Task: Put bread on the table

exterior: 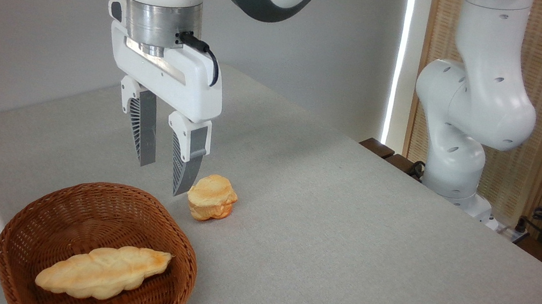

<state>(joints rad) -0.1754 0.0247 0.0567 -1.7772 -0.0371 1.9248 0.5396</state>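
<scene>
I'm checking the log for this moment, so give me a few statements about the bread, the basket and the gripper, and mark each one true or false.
1. The long braided bread lies inside the basket. True.
2. The gripper is shut on the bread. False: its fingers are apart and hold nothing.
3. A small round bun sits on the table beside the basket. True.
4. The bun is in the basket too. False: it rests on the cloth outside the rim.
5. The gripper hangs above the far rim of the basket, not touching the bread. True.
</scene>
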